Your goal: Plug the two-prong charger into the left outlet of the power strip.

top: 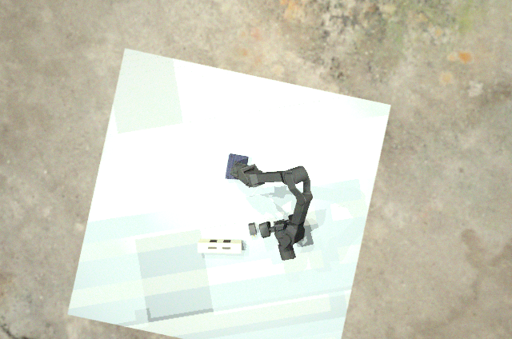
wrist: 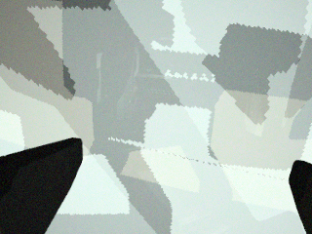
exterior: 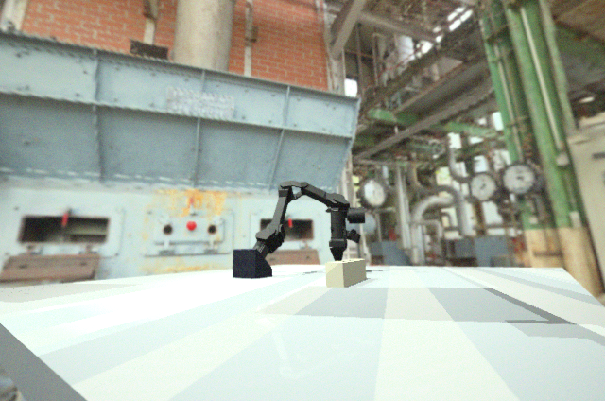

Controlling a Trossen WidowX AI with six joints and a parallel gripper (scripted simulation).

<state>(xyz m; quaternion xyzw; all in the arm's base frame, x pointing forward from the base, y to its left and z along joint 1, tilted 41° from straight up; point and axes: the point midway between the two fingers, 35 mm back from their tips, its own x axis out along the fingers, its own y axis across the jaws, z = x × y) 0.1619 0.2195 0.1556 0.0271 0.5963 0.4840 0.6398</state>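
The charger [top: 252,228] is a small dark block with tiny yellowish prongs toward the bottom of the overhead view. It lies just off the upper right end of the power strip. It does not show in the exterior view or the wrist view. The cream power strip [top: 220,250] [exterior: 337,275] has dark slots in two groups. My gripper [exterior: 337,257] [wrist: 187,162] is open with nothing between its fingers and points down. In the overhead view it is to the right of the charger, with one finger side close to it; the arm hides the other finger.
The arm's dark blue base block [top: 232,161] [exterior: 243,263] stands above the strip in the overhead view. The glossy white table [top: 165,186] [exterior: 293,352] carries pale reflections. Its right edge lies beyond the arm.
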